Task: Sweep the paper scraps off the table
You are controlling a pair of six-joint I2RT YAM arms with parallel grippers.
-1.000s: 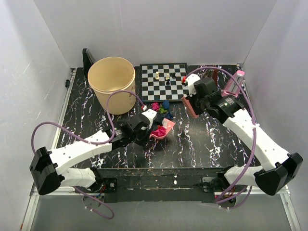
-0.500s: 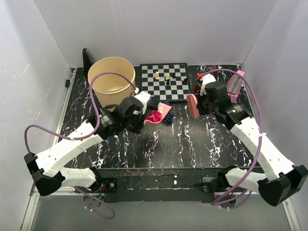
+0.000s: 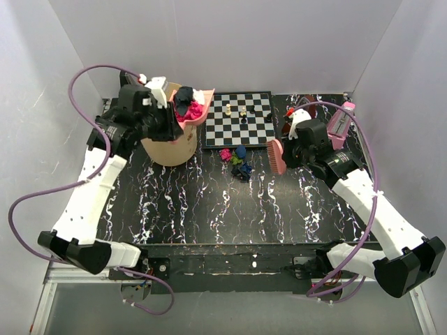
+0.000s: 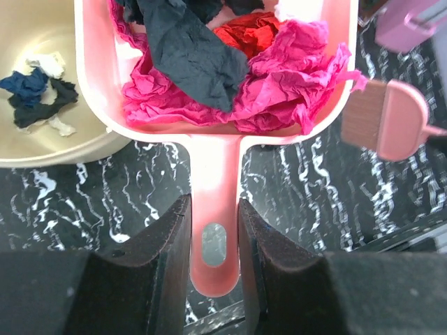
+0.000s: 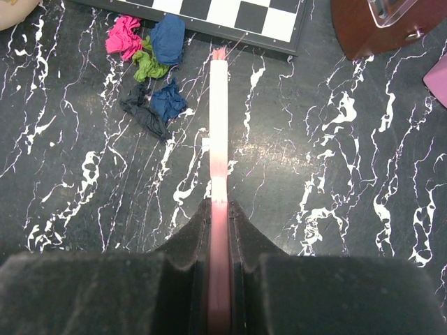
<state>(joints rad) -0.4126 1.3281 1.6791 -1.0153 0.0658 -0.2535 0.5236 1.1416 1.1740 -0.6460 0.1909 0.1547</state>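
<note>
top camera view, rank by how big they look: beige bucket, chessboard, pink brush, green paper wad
1. round beige plastic bucket and black-and-white checkered chessboard: too alike to rank; the left arm hides part of the bucket.
2. pink bristle brush.
3. small green crumpled paper wad.

Open table (image 3: 230,209) along the near edge — bucket (image 3: 167,145), chessboard (image 3: 237,124) and brush (image 3: 276,155) crowding the paper scraps (image 3: 237,162).
</note>
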